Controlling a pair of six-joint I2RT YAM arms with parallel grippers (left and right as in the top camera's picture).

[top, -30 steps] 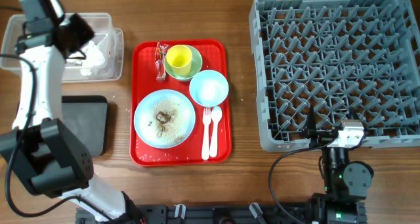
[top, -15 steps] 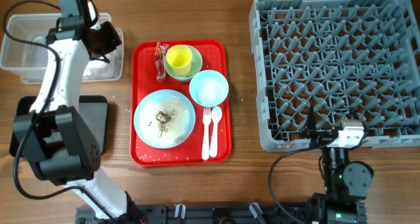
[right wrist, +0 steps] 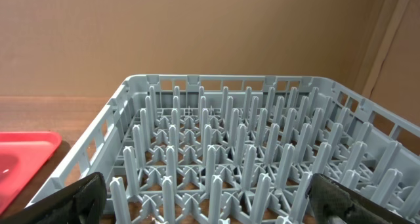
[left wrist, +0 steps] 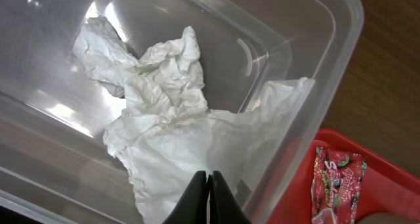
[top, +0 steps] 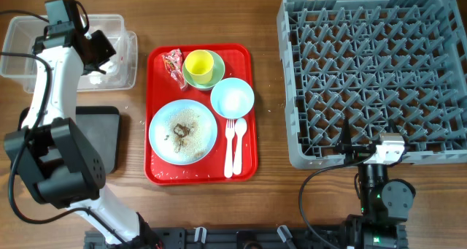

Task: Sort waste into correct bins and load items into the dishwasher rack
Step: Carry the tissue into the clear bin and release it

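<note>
Crumpled white napkins (left wrist: 164, 119) lie in the clear tub (left wrist: 341, 27) at the far left (top: 22, 37). My left gripper (top: 98, 48) hovers over the tub's right end, its jaws shut and empty just above the napkins (left wrist: 209, 198). The red wrapper (top: 174, 61) lies on the red tray beside the yellow cup (top: 198, 62), which stands in the green bowl (top: 211, 75). The light blue bowl (top: 232, 98), the plate (top: 182, 131) with rice and brown scraps, and the white fork (top: 230, 143) and spoon (top: 239, 139) are also on that tray. My right gripper (right wrist: 210, 198) is open at the grey rack's (top: 372, 74) near edge.
The black tray (top: 98, 136) lies on the table in front of the tub, partly under my left arm. The flat red serving tray (top: 248, 161) sits in the middle of the wooden table. The wrapper (left wrist: 338, 178) and the tray's corner (left wrist: 394, 191) show in the left wrist view.
My left gripper swung right toward the red tray, then back left over the tub's right end. The red wrapper now lies slightly more tilted. The right arm has not moved.
</note>
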